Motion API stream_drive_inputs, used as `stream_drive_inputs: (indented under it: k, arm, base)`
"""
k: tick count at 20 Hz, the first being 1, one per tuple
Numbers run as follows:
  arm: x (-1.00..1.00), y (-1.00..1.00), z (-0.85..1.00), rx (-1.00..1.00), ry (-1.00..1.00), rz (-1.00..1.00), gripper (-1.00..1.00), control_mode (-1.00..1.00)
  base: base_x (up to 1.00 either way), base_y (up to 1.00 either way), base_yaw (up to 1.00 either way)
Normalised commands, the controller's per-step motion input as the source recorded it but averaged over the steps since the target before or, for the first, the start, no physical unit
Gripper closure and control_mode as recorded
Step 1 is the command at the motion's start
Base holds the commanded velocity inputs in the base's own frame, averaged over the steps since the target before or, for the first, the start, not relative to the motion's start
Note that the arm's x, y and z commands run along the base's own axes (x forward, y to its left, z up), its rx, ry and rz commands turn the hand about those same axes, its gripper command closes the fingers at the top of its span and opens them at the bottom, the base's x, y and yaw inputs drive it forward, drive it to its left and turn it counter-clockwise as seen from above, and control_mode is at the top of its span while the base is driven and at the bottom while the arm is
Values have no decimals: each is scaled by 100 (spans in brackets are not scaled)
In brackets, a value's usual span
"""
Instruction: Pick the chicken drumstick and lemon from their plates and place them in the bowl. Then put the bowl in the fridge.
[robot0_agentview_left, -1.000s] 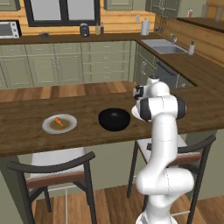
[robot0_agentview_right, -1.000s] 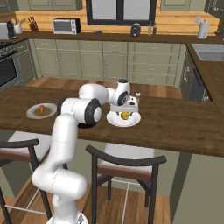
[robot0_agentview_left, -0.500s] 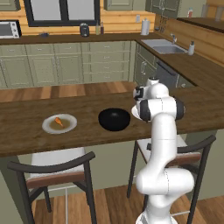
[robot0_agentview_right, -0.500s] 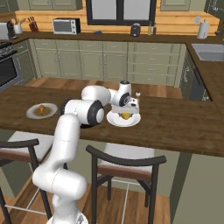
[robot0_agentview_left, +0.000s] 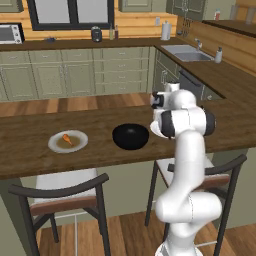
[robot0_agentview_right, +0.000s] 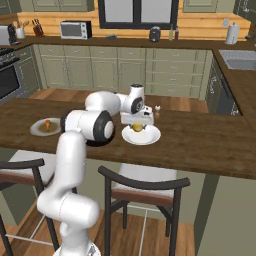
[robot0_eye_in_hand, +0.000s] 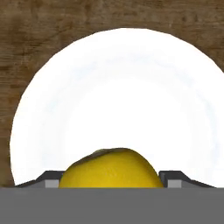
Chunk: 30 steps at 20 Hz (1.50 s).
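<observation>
The bright yellow lemon (robot0_eye_in_hand: 111, 168) hangs just above the plain white plate (robot0_eye_in_hand: 118, 87) on the wooden counter. My gripper (robot0_eye_in_hand: 111, 181) is shut on it, one finger tip pressed against each side. From the right base view, the gripper (robot0_agentview_right: 137, 124) points down over the lemon (robot0_agentview_right: 137, 128) and its plate (robot0_agentview_right: 150, 137). The black bowl (robot0_agentview_left: 130, 136) stands just left of that plate. Further left, the orange-brown chicken drumstick (robot0_agentview_left: 66, 139) rests on the grey-rimmed plate (robot0_agentview_left: 55, 146). The fridge is out of view.
Two dark-framed stools (robot0_agentview_left: 65, 192) (robot0_agentview_right: 142, 187) stand at the counter's near edge. A small white shaker (robot0_agentview_right: 157, 107) sits behind the white plate. Cabinets, a microwave (robot0_agentview_right: 75, 30) and a sink (robot0_agentview_left: 187, 52) line the far walls.
The fingers have drawn in from wide open onto the lemon's sides. The hand has shifted only slightly over the white plate; bowl and drumstick have not moved.
</observation>
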Motion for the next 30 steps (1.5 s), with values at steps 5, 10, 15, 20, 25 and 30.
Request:
stream_drive_inputs:
  k: [5, 10, 15, 20, 25, 30]
  arm:
    - [-92, 83, 41, -1, 0, -9, 100, -100]
    - [-63, 93, 37, 0, 0, -14, 100, -100]
    - [-25, 90, 19, 0, 0, -14, 100, -100]
    - [20, 50, 8, 0, 0, -8, 100, -100]
    - [31, 2, -4, 0, 0, 0, 100, -100]
    - [4, 12, -36, 0, 0, 0, 100, -100]
  base:
    - [0, 0, 0]
    - [0, 0, 0]
    - [0, 0, 0]
    - [0, 0, 0]
    - [0, 0, 0]
    - [0, 0, 0]
